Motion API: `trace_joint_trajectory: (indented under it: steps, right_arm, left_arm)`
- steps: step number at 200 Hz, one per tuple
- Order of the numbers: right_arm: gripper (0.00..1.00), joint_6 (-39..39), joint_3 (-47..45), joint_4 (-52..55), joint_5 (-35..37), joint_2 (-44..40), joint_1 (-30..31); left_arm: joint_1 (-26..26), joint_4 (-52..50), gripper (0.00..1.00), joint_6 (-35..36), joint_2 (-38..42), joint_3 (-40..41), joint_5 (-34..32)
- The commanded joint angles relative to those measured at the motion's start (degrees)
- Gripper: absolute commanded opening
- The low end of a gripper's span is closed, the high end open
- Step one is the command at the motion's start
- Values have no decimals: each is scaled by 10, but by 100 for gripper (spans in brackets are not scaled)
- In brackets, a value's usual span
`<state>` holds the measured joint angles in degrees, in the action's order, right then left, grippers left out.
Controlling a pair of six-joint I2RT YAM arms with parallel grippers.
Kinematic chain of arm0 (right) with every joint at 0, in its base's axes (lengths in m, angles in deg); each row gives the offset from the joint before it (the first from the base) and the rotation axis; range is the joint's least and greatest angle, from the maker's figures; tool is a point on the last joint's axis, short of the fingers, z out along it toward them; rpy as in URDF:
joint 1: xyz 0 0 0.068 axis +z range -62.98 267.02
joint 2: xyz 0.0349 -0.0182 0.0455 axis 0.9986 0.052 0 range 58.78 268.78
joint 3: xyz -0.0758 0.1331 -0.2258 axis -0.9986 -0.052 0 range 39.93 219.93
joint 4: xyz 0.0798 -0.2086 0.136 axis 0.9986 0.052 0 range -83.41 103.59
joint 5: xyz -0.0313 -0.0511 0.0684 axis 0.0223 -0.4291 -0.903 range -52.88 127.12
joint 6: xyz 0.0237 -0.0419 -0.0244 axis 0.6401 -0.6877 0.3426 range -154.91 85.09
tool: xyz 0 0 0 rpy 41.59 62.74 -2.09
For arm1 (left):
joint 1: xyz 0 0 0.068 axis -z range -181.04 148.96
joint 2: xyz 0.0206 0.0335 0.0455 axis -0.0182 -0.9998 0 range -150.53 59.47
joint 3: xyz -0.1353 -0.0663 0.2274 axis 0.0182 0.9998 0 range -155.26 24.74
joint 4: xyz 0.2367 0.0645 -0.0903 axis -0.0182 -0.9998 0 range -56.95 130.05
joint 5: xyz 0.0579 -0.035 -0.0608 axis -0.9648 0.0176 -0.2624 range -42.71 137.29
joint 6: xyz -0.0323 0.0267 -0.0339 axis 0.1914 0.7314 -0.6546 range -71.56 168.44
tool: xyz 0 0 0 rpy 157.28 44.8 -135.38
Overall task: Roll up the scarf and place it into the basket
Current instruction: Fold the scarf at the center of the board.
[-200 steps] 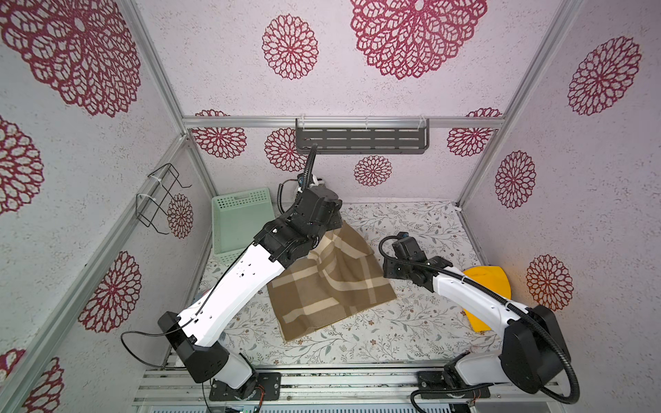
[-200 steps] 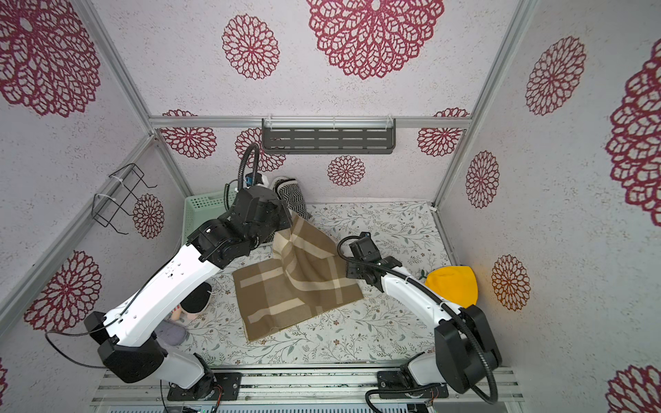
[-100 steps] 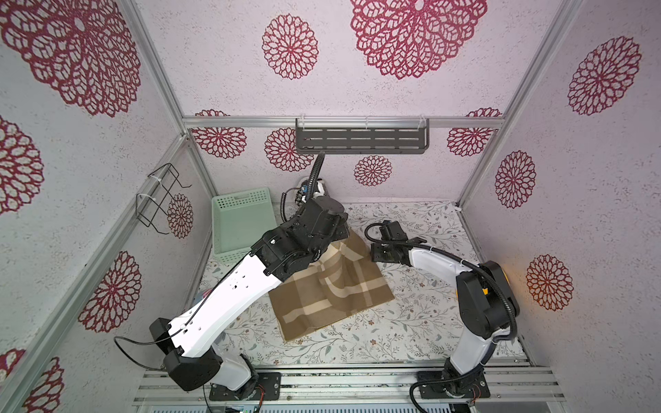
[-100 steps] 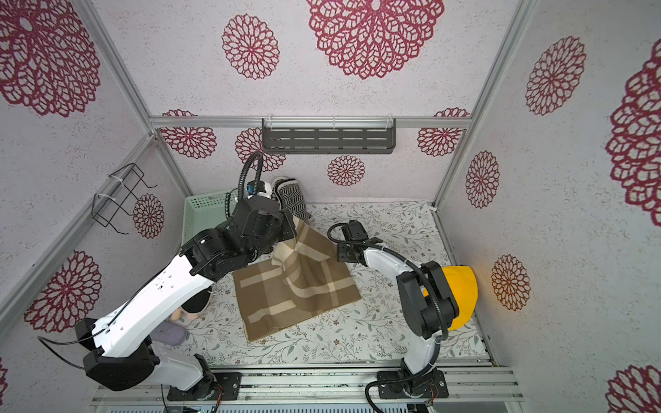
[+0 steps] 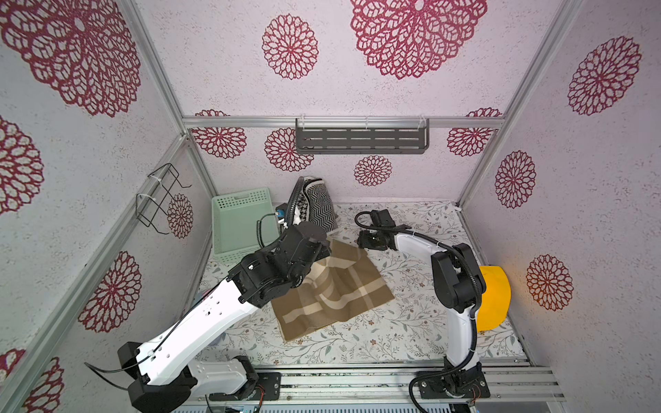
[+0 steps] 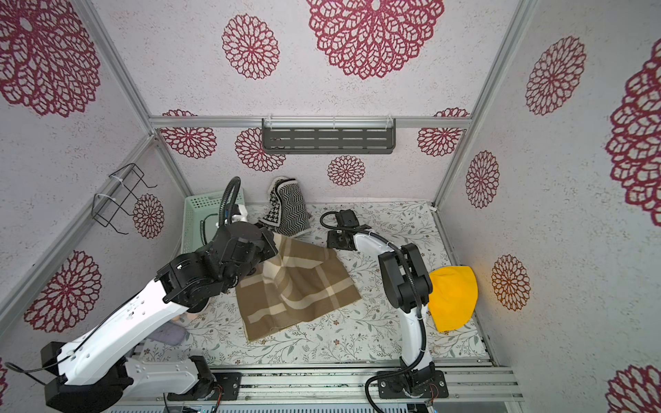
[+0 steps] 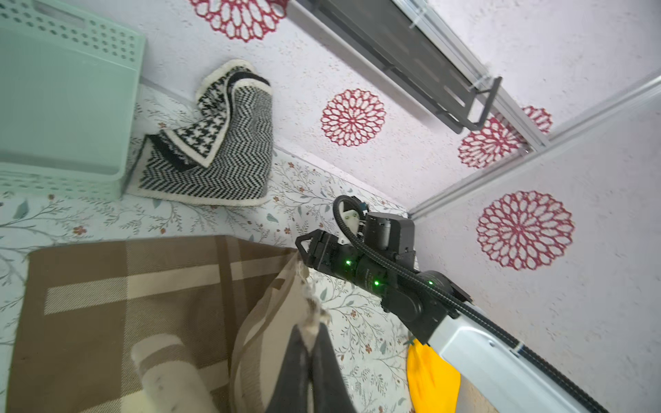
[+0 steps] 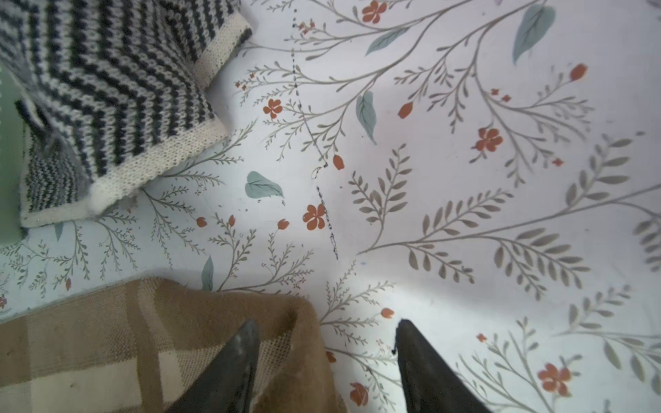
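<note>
The left tool [image 7: 308, 339], shut, holds the scarf [image 5: 343, 286] up by its fringe for rolling; the right tool [image 8: 325, 325] gapes empty at its one-o'clock corner.

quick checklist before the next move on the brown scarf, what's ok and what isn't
1. Left gripper shut on the scarf edge: ok.
2. Right gripper open, one of its fingers over the scarf's corner: ok.
3. Scarf rolled: not ok, mostly flat, one edge lifted.
4. Basket free to receive: ok, nothing seen inside.
5. Knit cloth apart from scarf: ok.
</note>
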<state>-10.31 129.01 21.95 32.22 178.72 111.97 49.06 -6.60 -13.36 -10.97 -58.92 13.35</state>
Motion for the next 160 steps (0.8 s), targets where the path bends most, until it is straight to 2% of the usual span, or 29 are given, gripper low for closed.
trace_joint_trajectory:
  steps: [1,26,46,70,94,133,160]
  right_arm:
    - [63,-2,27,31,-17,-20,-3]
    - [62,-16,18,62,-3,-62,1]
    - [62,-21,-26,73,28,-121,18]
    - [62,-8,-108,59,91,-203,76]
    - [60,17,-174,29,148,-261,160]
    - [52,22,-174,-9,220,-246,310]
    - [45,11,-143,-57,213,-192,372]
  left_arm:
    - [-61,6,0,-38,24,48,-8]
    - [-146,30,0,-19,15,90,53]
    - [-183,54,0,7,-7,101,67]
    - [-234,93,0,25,-42,115,93]
    - [-277,138,0,39,-95,131,122]
    - [-326,172,0,66,-197,104,183]
    - [-353,179,0,75,-252,76,216]
